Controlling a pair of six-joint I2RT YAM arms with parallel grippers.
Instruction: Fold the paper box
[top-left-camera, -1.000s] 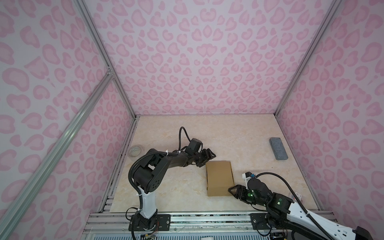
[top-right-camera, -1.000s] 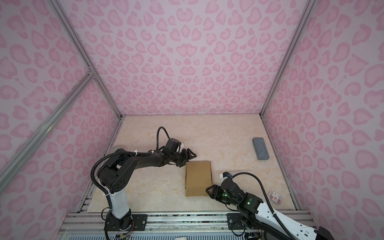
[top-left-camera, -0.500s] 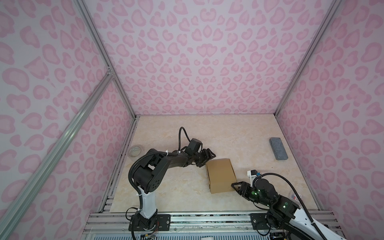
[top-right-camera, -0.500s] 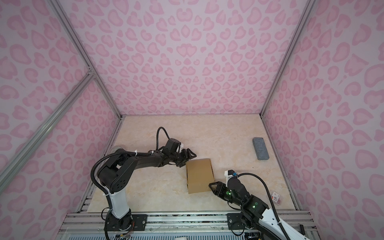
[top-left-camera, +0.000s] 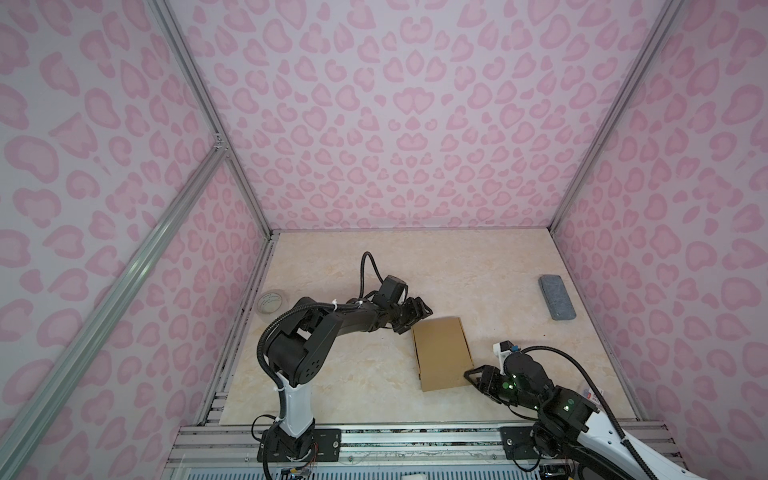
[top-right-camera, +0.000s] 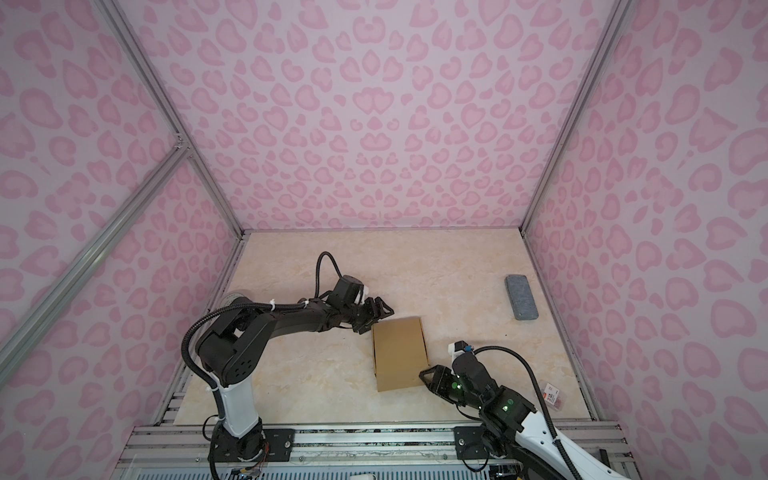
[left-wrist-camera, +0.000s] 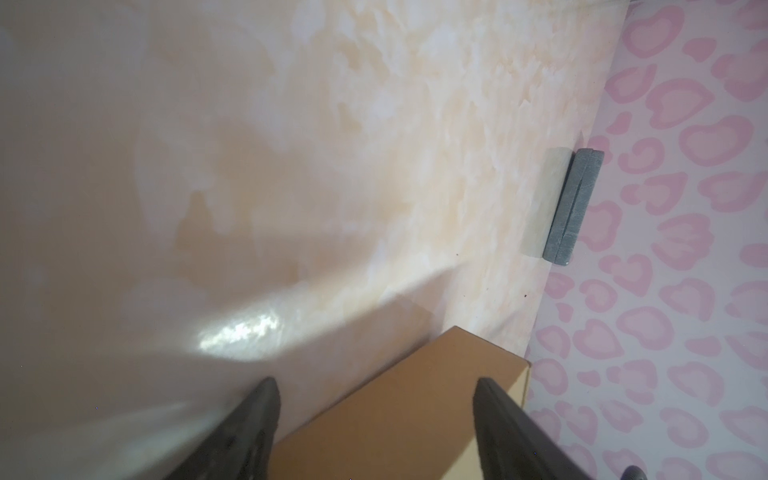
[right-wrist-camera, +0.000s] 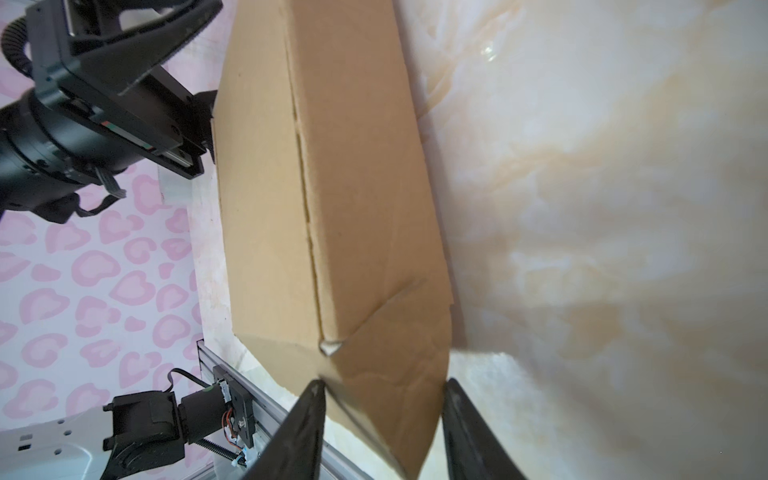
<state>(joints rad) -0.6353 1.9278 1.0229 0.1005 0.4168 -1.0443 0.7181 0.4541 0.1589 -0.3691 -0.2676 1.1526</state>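
We see walls (top-left-camera: 395, 124) of pale lilac, covered all over in a pink print of hearts and blotches, rather like leopard spots. The table (top-left-camera: 332, 374) is cream with soft peach marbling. The box (top-left-camera: 442, 355) is plain brown and unprinted, and its cut edges are a paler tan. The block (top-left-camera: 557, 297) is grey with a fine speckle. The tape roll (top-left-camera: 270, 301) looks clear to whitish. The left arm (top-left-camera: 307, 345) and right arm (top-left-camera: 523, 370) are black with white base links, and we count small green lights on the right one. The rails (top-left-camera: 374, 440) are silvery metal. A packet (top-right-camera: 552, 392) is white and red.
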